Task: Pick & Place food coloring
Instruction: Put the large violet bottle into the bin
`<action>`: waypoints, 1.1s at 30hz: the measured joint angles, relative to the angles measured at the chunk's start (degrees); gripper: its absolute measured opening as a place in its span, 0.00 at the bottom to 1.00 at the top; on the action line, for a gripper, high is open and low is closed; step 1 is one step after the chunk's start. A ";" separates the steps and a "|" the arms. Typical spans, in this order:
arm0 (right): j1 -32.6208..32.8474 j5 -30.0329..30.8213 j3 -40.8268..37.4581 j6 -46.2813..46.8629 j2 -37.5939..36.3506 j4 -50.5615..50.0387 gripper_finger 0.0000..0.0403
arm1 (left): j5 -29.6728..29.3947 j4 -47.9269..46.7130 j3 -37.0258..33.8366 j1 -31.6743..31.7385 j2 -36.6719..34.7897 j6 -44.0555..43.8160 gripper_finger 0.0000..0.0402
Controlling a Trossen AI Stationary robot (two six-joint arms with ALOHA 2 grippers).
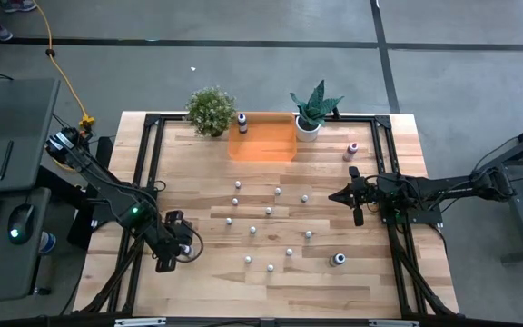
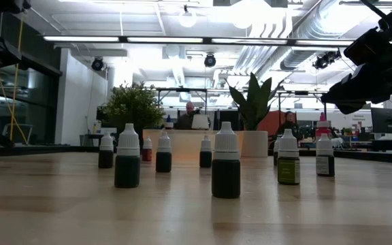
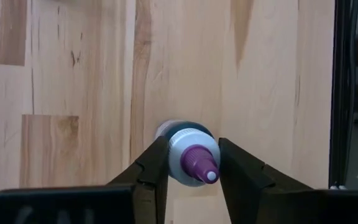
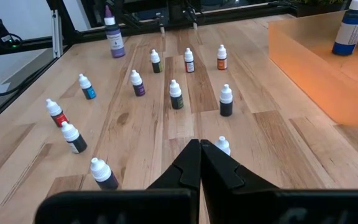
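- Left gripper (image 3: 191,171), near-left on the pale wooden table (image 1: 198,282), clamps a purple-tipped, purple-bodied food coloring bottle (image 3: 190,157).
- Right gripper (image 4: 201,155) hovers at the right, fingers pressed together.

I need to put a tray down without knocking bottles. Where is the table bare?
Bare: the strip along the table's left side between the bushy plant and left gripper. Crowded: the middle, among the small bottles before the orange bin.

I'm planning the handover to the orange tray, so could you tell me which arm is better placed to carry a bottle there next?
The left. Its gripper already has its fingers around a purple-tipped bottle, while the right gripper is shut on nothing.
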 joint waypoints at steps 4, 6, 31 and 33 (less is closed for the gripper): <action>-0.01 -0.01 0.01 0.00 0.00 -0.01 0.00 | -1.55 1.14 0.08 0.00 0.04 -0.08 0.25; -0.02 -0.01 0.02 0.00 0.00 0.00 0.00 | -2.68 1.16 0.83 0.02 0.04 -0.17 0.25; 0.00 -0.02 0.01 0.00 0.00 -0.01 0.00 | -12.24 1.42 32.92 1.47 -0.16 39.02 0.24; -0.01 0.00 0.01 0.00 0.00 -0.01 0.00 | -11.42 1.65 36.10 3.61 -0.01 41.67 0.24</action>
